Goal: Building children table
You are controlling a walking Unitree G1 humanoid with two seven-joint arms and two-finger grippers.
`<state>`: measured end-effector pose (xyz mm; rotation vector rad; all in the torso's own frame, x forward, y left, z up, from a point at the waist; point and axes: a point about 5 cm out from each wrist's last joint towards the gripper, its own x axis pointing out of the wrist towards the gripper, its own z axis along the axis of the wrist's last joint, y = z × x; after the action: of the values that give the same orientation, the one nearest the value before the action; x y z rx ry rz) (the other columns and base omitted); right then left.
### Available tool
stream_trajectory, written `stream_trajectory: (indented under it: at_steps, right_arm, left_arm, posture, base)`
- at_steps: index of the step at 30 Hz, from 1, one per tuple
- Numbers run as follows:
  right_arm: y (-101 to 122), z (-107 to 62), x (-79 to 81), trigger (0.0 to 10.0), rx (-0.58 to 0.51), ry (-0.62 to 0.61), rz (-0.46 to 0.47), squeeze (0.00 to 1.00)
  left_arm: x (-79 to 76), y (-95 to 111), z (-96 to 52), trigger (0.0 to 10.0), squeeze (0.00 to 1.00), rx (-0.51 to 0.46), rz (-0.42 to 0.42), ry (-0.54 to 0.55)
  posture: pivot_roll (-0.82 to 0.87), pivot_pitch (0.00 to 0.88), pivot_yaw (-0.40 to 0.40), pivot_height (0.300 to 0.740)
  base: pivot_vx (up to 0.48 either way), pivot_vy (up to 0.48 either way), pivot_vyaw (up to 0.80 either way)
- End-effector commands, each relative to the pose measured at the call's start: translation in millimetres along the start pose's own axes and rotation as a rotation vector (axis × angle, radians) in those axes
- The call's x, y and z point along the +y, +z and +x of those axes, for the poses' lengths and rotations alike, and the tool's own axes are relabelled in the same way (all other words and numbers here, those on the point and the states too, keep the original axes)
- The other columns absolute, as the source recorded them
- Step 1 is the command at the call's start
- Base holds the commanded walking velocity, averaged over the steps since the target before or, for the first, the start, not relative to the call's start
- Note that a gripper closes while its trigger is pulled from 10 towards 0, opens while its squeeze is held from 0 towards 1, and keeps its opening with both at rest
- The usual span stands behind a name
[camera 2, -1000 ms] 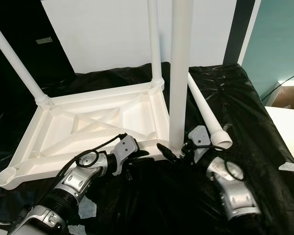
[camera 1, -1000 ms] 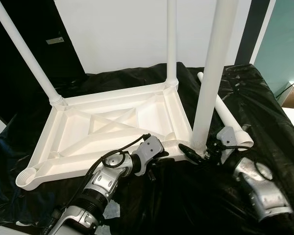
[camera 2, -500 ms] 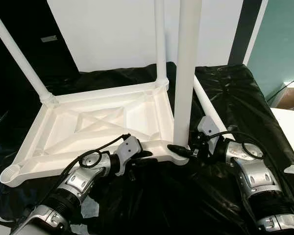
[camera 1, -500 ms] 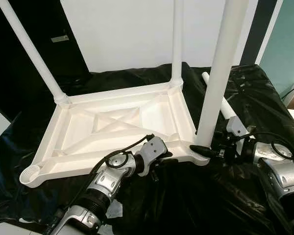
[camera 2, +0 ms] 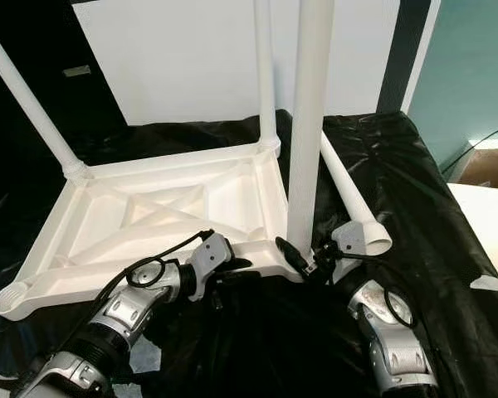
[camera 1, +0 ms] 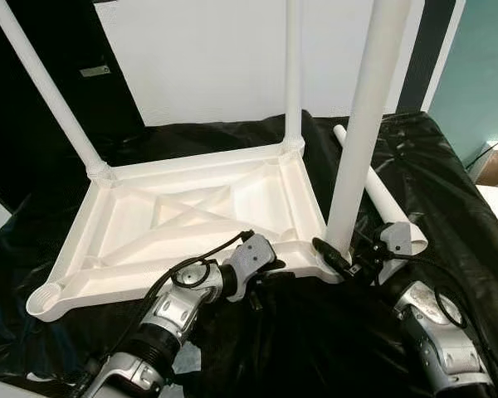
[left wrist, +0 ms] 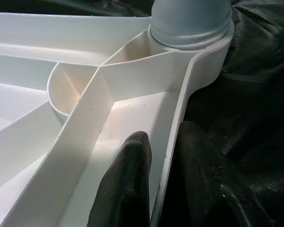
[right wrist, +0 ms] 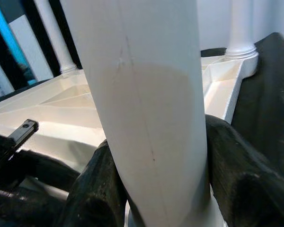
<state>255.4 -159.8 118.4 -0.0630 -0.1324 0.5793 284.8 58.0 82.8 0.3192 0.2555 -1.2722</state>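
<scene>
Lying upside down on a black sheet [camera 1: 448, 182] that covers the surface, the white tabletop [camera 1: 191, 220] shows its ribbed underside, with its near edge close to the surface's near edge. Three legs stand up from its corner sockets: the far-left leg [camera 1: 46, 87], the far-right leg [camera 1: 293, 70] and the near-right leg [camera 1: 365, 124]. The near-left socket [camera 1: 48, 296] holds nothing. A loose fourth leg [camera 1: 378, 195] lies on the sheet just right of the tabletop, running from the far side toward the near right, its wide open end nearest the robot. The left gripper [camera 1: 270, 267] pinches the tabletop's near rim close to the near-right corner; in the left wrist view one finger [left wrist: 128, 184] lies inside the rim and the other outside it against the sheet. The right gripper [camera 1: 336, 259] clamps the base of the near-right leg just above its socket, with its fingers [right wrist: 92, 189] pressed against either side of the white tube.
</scene>
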Motion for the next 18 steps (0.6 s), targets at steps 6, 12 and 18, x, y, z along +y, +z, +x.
stream_trajectory:
  at_steps: [6,12,18]
  right_arm:
    - [3,10.4,8.7,0.0,-0.053,-0.082,0.048,0.0]
    - [-1,12.1,9.6,10.0,0.006,-0.001,0.077,1.0]
    - [7,20.8,-0.9,10.0,0.035,0.141,-0.016,0.0]
  left_arm:
    - [-19.9,-32,4.9,10.0,0.0,0.137,-0.078,-0.128]
    - [-20.2,-33,3.2,10.0,0.0,0.142,-0.08,-0.124]
    - [-20.3,-32,3.6,10.0,0.0,0.14,-0.08,-0.125]
  posture:
    - [-0.04,0.0,0.079,0.74]
    - [-0.04,0.0,0.083,0.74]
    - [-0.05,0.0,0.085,0.74]
  base:
    - [0.0,0.0,0.0]
    - [0.0,0.0,0.0]
    - [0.0,0.0,0.0]
